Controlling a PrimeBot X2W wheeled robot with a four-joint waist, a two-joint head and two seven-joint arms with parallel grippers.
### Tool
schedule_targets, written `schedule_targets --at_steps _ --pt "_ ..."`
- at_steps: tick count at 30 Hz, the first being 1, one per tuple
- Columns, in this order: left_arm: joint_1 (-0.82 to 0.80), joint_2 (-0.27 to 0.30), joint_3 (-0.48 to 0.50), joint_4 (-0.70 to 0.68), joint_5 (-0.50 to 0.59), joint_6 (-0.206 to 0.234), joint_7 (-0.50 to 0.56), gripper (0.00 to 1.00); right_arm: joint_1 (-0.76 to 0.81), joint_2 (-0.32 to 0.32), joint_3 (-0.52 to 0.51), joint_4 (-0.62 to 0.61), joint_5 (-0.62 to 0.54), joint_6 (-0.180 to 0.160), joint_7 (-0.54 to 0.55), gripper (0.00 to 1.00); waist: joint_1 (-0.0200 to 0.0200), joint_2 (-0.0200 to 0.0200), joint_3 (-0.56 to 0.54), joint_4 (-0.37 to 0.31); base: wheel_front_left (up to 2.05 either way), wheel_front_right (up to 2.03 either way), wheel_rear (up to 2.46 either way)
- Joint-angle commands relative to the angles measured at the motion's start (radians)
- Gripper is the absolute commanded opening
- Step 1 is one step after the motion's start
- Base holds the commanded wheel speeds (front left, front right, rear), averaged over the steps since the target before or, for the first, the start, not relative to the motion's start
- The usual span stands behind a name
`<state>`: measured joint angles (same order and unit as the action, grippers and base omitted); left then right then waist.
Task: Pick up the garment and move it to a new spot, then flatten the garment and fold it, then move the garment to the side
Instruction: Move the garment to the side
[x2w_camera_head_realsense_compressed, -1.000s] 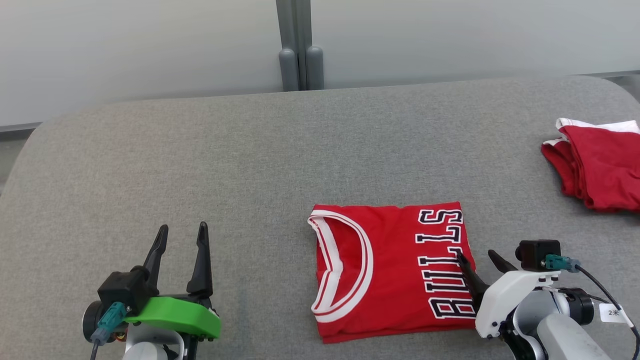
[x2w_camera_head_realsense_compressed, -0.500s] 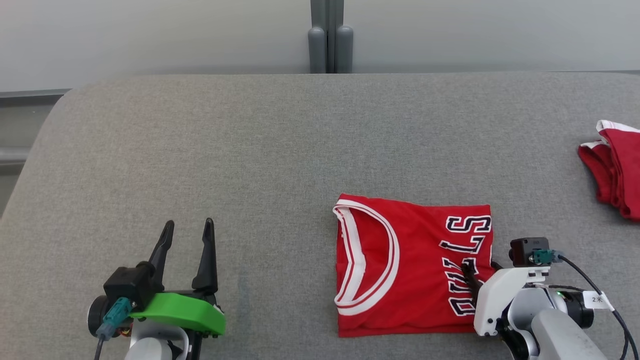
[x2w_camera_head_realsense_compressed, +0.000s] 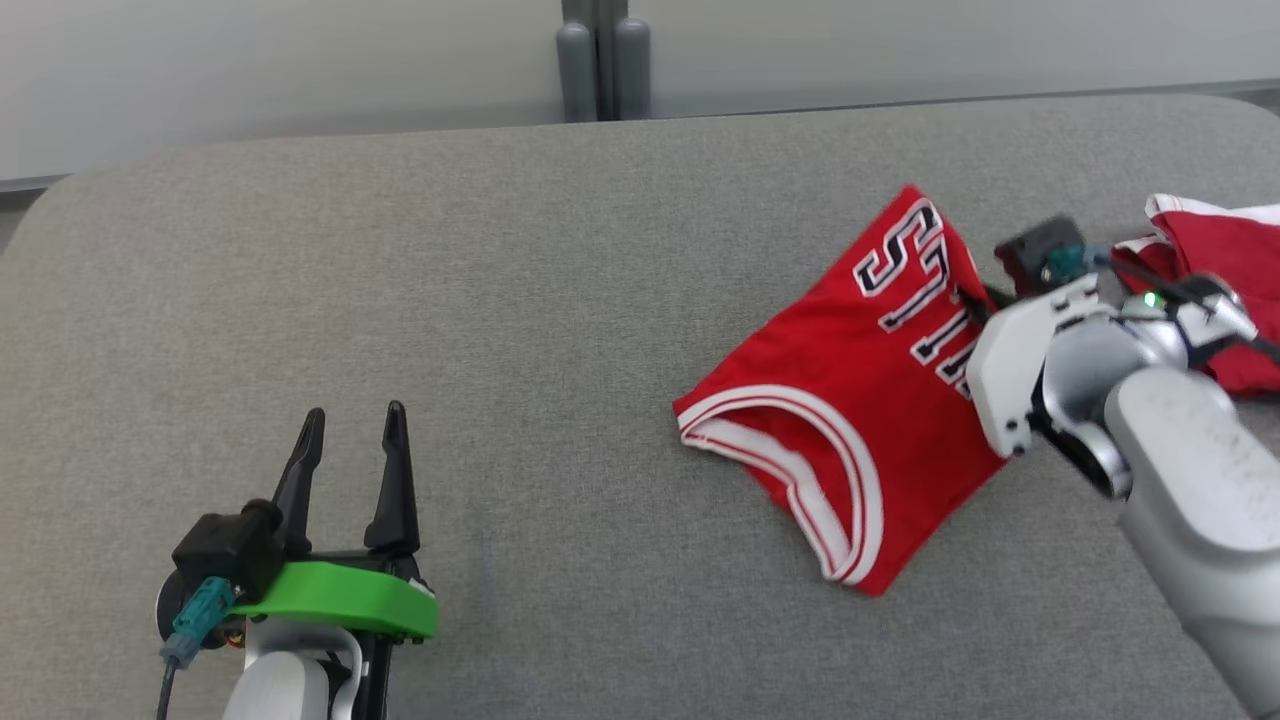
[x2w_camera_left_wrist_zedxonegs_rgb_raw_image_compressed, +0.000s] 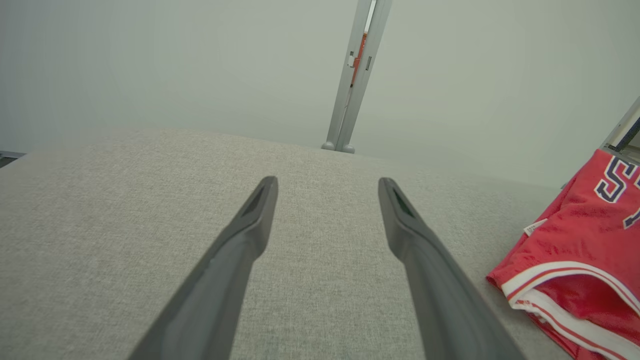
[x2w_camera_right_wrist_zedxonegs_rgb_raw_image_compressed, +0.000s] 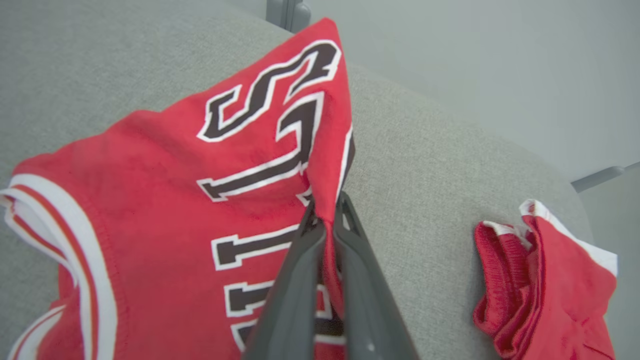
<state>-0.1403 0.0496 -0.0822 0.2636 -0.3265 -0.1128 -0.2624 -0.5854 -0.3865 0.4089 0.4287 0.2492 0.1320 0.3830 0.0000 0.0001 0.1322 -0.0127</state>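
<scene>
Right gripper clamps the lettered edge of the folded red jersey, raised just beside a second red garment; soft, light cloth sags, collar end apparently on the table. Left gripper spread, empty, far from it.

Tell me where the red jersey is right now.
In the head view the red jersey sits right of centre on the grey cushion, its lettered edge pinched in the right claw, just left of another red garment.
</scene>
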Motion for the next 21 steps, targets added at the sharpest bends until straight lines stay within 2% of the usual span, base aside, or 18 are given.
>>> schedule_targets --at_steps 1,9,21 --pt "-0.028 0.002 -0.005 -0.011 -0.015 0.006 -0.002 1.00 -0.049 -0.011 0.007 -0.007 0.026 -0.002 0.015 0.00 0.0000 -0.0001 0.055 -0.056 0.00 0.00 0.00" --pt "-0.089 0.003 -0.049 -0.047 -0.002 0.003 -0.002 1.00 -0.230 -0.087 0.043 0.000 0.088 -0.002 0.081 0.00 0.0000 -0.0001 0.153 -0.128 0.00 0.00 0.00" --pt "-0.131 0.003 -0.004 -0.110 0.080 -0.012 -0.002 1.00 -0.287 -0.182 -0.060 -0.025 0.103 -0.002 0.064 0.00 0.0000 -0.0001 0.244 -0.238 0.00 0.00 0.00"
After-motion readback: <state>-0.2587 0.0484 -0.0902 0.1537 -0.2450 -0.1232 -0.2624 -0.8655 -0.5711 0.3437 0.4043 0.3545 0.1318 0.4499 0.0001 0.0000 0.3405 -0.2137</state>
